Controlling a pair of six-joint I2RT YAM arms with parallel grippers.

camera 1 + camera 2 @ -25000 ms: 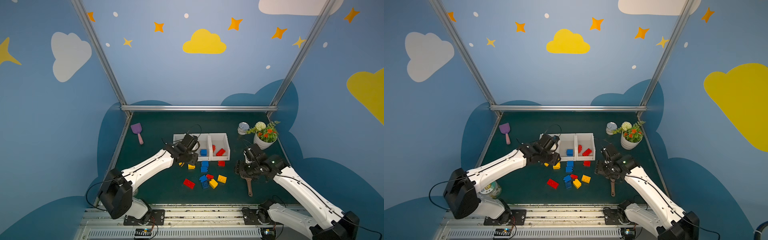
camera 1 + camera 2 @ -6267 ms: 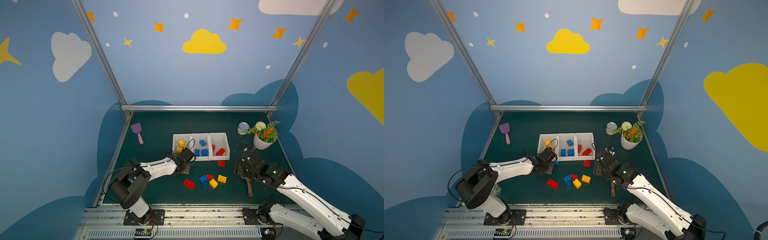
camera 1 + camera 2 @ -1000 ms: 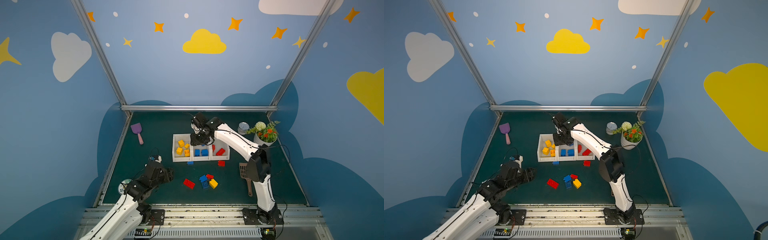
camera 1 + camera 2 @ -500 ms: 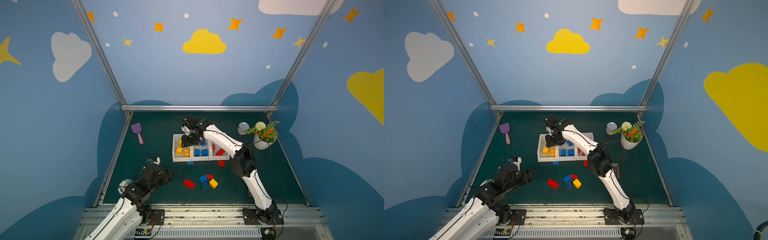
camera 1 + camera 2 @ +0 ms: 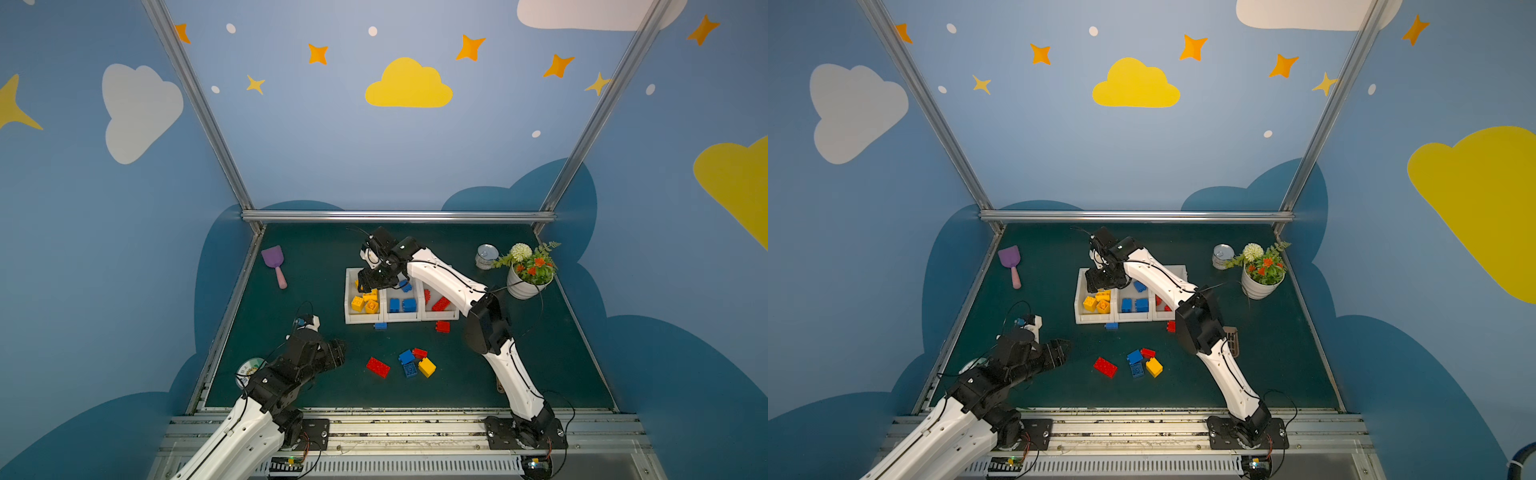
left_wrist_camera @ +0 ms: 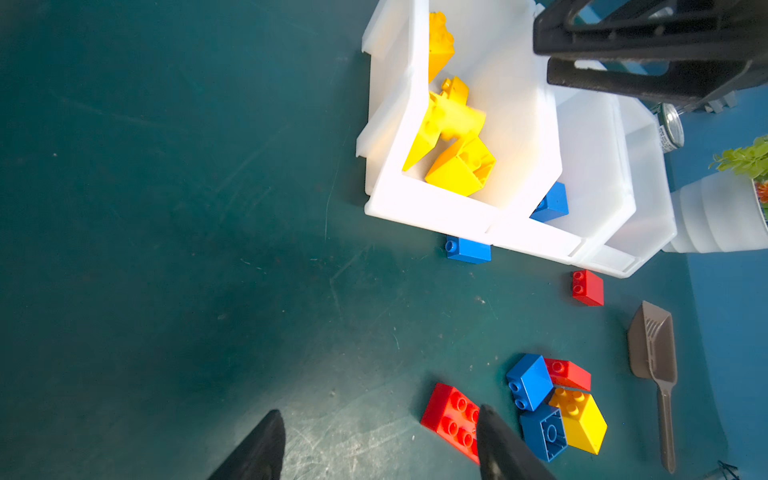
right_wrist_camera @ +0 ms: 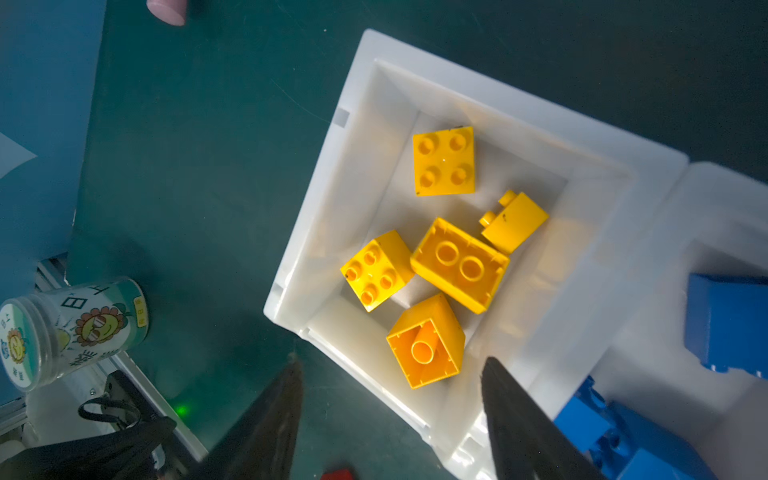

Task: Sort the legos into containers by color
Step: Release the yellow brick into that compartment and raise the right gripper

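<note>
The three white containers (image 5: 361, 319) stand in a row mid-table. The left one holds several yellow legos (image 7: 459, 264), the middle one blue legos (image 5: 401, 304), the right one red legos (image 5: 440, 303). My right gripper (image 7: 394, 363) hangs open and empty above the left container's near wall (image 7: 332, 208), and shows in both top views (image 5: 368, 282) (image 5: 1096, 284). My left gripper (image 6: 379, 411) is open and empty low over the mat at front left (image 5: 336, 351). A red oblong lego (image 6: 451, 411) lies just beside one finger. Blue, red and yellow legos (image 5: 415, 362) cluster beyond it.
A blue lego (image 5: 380, 326) and a red lego (image 5: 442, 326) lie against the containers' front. A purple scoop (image 5: 275, 259) is back left, a metal tin (image 5: 486, 255) and flower pot (image 5: 528, 276) back right, a brown scoop (image 5: 1231, 340) under my right arm, a printed jar (image 7: 70, 328) front left.
My right gripper has swung left from over the middle container to over the left one, and its jaws have opened. The left arm has hardly moved.
</note>
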